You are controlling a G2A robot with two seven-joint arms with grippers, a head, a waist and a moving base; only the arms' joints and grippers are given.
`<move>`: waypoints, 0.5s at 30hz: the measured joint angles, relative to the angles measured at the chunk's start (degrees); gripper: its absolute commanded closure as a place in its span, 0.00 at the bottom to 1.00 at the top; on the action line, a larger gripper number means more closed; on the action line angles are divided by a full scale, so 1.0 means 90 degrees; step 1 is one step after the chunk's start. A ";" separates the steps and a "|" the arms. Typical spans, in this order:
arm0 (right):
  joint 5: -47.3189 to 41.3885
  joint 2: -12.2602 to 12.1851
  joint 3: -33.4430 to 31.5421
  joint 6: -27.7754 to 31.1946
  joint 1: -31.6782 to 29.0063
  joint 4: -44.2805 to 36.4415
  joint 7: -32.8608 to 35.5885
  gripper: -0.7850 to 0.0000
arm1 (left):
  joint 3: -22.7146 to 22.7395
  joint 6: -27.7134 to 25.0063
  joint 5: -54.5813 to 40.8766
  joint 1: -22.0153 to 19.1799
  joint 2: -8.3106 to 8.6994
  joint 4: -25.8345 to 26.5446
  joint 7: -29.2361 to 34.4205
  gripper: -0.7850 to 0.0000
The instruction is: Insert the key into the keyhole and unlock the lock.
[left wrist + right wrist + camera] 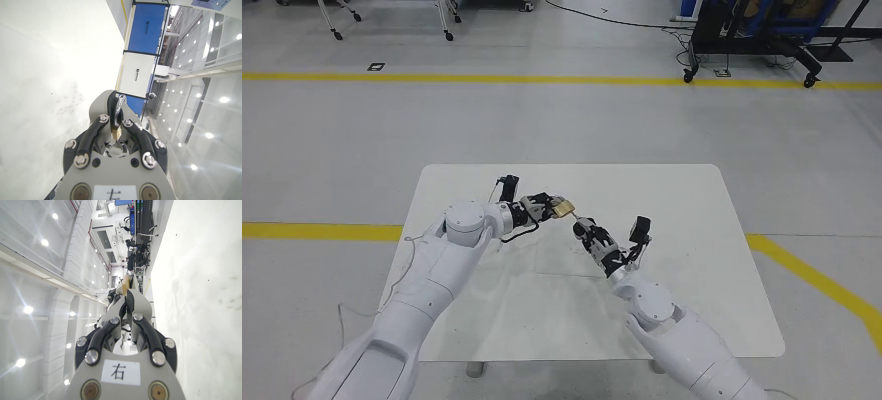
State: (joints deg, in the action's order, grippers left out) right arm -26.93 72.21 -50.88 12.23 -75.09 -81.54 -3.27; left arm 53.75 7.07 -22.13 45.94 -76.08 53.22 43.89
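Lock (562, 208) in left gripper (549, 206) aims (brass-first) at right gripper (579, 223).

The lock (116, 133) pairs a brass-coloured metal body, dull and faintly brushed, with a shackle (121, 103) of bright, mirror-polished metal. The left gripper (119, 108) and right gripper (128, 296) carry matt grey shells, glossy black plastic links (147, 330), polished metal pins (91, 356) and black ribbed pads (130, 300). The table (682, 200) beneath them is smooth, matt white, marked by light scuffs.
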 measured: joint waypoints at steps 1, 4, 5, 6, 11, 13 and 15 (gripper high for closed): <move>-0.0007 0.0016 0.0002 -0.0015 0.0013 0.0017 -0.0020 1.00 | 0.0007 0.0002 0.0009 0.0007 0.0001 0.0014 0.0012 1.00; -0.0040 0.0058 -0.0012 -0.0025 0.0039 0.0067 -0.0022 1.00 | 0.0036 0.0011 0.0028 0.0030 0.0007 0.0046 0.0031 1.00; -0.0041 0.0070 -0.0019 -0.0024 0.0041 0.0077 0.0002 1.00 | 0.0044 0.0019 0.0040 0.0037 0.0008 0.0057 0.0037 1.00; -0.0037 0.0079 -0.0022 -0.0025 0.0040 0.0078 0.0028 1.00 | 0.0051 0.0025 0.0049 0.0041 0.0009 0.0063 0.0041 1.00; 0.0138 0.0114 -0.0049 0.0005 -0.0080 -0.0026 -0.0017 1.00 | 0.0150 0.0003 0.0066 0.0073 0.0020 0.0089 -0.0111 1.00; 0.0200 0.0125 -0.0082 0.0064 -0.0135 -0.0068 -0.0095 1.00 | 0.0191 -0.0022 0.0066 0.0097 0.0028 0.0116 -0.0147 1.00; 0.0457 0.0140 -0.0101 0.0133 -0.0189 -0.0116 -0.0348 1.00 | 0.0223 -0.0029 0.0073 0.0132 0.0033 0.0154 -0.0185 1.00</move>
State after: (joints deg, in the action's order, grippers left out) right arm -22.83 73.47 -51.79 13.42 -76.79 -82.58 -6.41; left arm 55.76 6.81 -21.47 47.13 -75.78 54.61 42.22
